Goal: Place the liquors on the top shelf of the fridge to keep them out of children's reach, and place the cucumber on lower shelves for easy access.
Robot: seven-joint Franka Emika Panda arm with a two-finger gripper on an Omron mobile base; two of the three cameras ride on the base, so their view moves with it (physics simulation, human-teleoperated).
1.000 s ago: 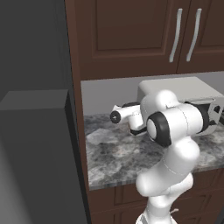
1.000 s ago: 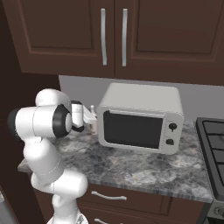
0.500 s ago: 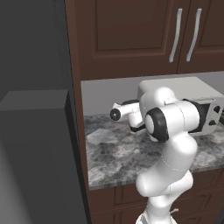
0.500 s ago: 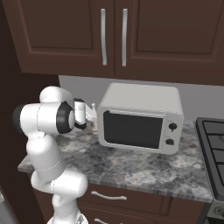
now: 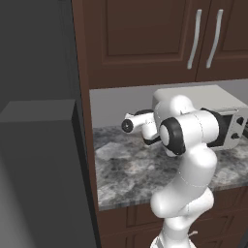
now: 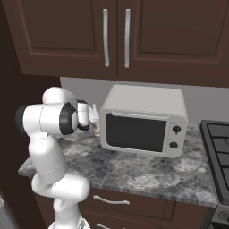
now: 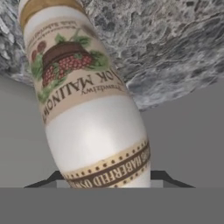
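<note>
- Up close, the bottle (image 7: 87, 105) was a smooth, rounded cream-white cylinder with a glossy skin, a label showing red berries and green leaves, and a dark brown band with pale lettering near one end.
- It ran lengthwise through my hand view, from between my finger tips toward the speckled grey stone of the counter (image 7: 175, 48).
- My gripper (image 7: 105, 181) sat on either side of the bottle's body, the two dark tips peeking out just beside it; I could not tell whether they actually pressed on it or merely flanked it.
- From the right base view, that pale bottle (image 6: 95, 120) stood on the counter (image 6: 134, 167) just left of the microwave (image 6: 143, 120), close against the grey back wall.
- The counter was mottled grey and black granite with a straight front edge, above dark brown drawers with thin curved metal pulls.
- The microwave was a boxy white shell with rounded corners, a dark glass door and two small knobs.
- The cabinets (image 5: 145, 38) above were dark brown wood with recessed panels and long brushed-metal handles.
- The fridge (image 5: 38, 169) was a flat matte dark grey slab to the left of the counter.
- My arm was folded: upper link rising from the base, elbow bent, and forearm held level, reaching back toward the wall.
</note>
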